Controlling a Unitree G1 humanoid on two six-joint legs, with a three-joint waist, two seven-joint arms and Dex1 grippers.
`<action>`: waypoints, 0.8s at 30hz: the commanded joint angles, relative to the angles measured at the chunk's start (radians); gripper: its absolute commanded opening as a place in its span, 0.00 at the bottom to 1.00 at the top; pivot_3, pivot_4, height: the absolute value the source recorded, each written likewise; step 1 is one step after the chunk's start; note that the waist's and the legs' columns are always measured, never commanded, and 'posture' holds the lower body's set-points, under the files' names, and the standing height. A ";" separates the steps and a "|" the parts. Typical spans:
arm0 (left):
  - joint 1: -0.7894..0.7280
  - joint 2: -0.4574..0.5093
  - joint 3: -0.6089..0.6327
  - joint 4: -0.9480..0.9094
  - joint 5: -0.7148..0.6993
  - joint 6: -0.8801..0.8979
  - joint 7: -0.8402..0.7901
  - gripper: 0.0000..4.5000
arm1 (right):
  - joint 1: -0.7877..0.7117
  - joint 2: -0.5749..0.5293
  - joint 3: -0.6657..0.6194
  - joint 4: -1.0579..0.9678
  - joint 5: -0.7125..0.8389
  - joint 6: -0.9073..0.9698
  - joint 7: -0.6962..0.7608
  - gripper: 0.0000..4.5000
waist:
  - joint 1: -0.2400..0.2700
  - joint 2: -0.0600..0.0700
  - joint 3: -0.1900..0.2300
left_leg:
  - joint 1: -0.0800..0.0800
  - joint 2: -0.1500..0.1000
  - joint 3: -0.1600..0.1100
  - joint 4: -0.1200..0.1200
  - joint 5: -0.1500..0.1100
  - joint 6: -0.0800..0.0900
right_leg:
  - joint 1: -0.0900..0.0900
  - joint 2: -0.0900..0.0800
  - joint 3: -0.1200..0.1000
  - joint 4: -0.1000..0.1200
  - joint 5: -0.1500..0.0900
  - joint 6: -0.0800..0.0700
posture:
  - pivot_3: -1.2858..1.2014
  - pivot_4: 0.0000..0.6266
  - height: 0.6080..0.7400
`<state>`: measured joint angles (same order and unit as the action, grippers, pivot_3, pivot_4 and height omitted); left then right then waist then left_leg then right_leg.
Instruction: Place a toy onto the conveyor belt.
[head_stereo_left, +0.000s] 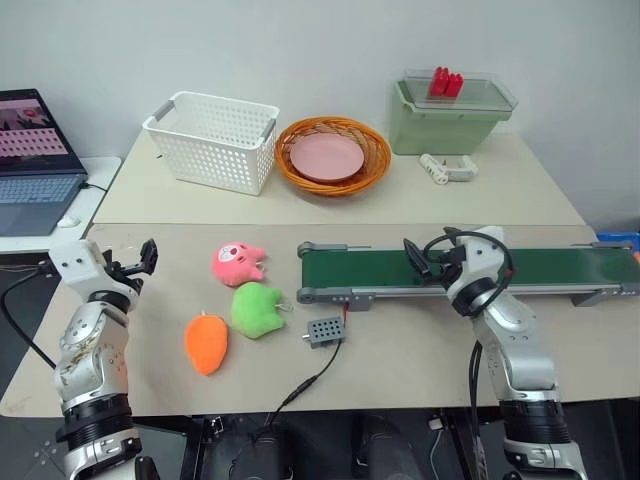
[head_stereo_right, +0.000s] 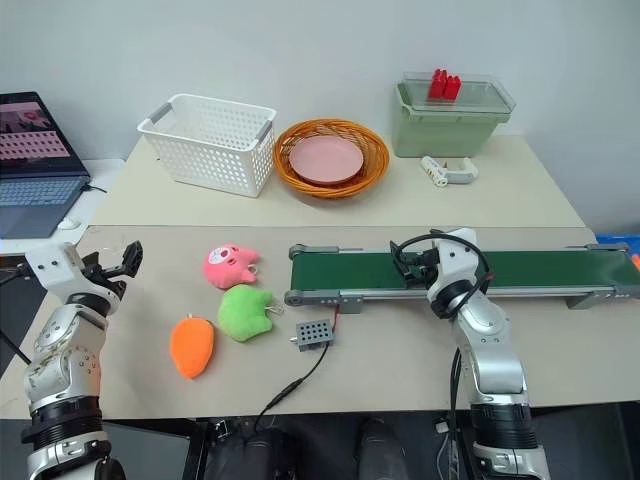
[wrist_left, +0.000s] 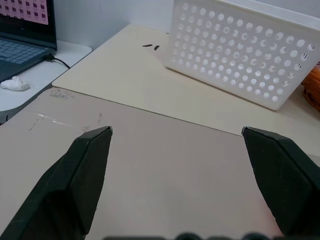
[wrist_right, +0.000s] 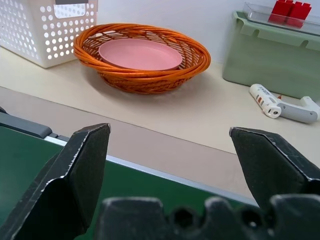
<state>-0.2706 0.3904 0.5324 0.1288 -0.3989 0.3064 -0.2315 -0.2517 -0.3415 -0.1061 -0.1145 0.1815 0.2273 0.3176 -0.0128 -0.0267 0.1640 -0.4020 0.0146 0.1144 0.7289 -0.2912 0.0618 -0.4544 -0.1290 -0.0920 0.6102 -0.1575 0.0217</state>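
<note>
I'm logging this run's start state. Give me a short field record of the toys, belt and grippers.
toy: orange plush, lying on the table, untouched
neighbours: lime green plush beside it, pink plush beyond
conveyor belt: bare of toys, to the right of the plushes
left gripper: open, empty, above the table left of the toys
right gripper: open, empty, over the belt
</note>
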 joint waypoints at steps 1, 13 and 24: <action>0.001 0.015 -0.021 -0.033 0.001 0.001 -0.007 0.99 | -0.009 -0.002 -0.025 -0.014 0.005 -0.036 0.000 1.00 | 0.000 0.000 0.000 | 0.000 0.000 0.000 0.000 0.000 0.000 | 0.000 0.000 0.000 0.000 0.000 0.000 | 0.52 0.24 1.00; 0.023 0.006 -0.082 -0.042 -0.003 0.008 -0.027 0.99 | -0.007 -0.022 -0.018 -0.032 0.008 -0.024 0.026 1.00 | 0.000 0.000 0.000 | 0.000 0.000 0.000 0.000 0.000 0.000 | 0.000 0.000 0.000 0.000 0.000 0.000 | 0.52 0.24 1.00; 0.030 0.024 -0.085 -0.057 -0.009 0.035 -0.041 0.99 | -0.006 -0.310 0.189 -0.398 0.334 0.185 0.621 1.00 | 0.003 0.000 0.000 | 0.000 0.001 -0.001 -0.001 -0.001 0.002 | 0.000 0.000 -0.001 -0.001 0.000 0.000 | 0.52 0.24 1.00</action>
<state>-0.2361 0.3968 0.4352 0.1144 -0.3961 0.3454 -0.2682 -0.2585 -0.6239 0.0778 -0.4600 0.4584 0.3834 0.8654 -0.0099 -0.0263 0.1643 -0.4022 0.0151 0.1129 0.7284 -0.2929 0.0648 -0.4540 -0.1292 -0.0932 0.6088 -0.1576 0.0216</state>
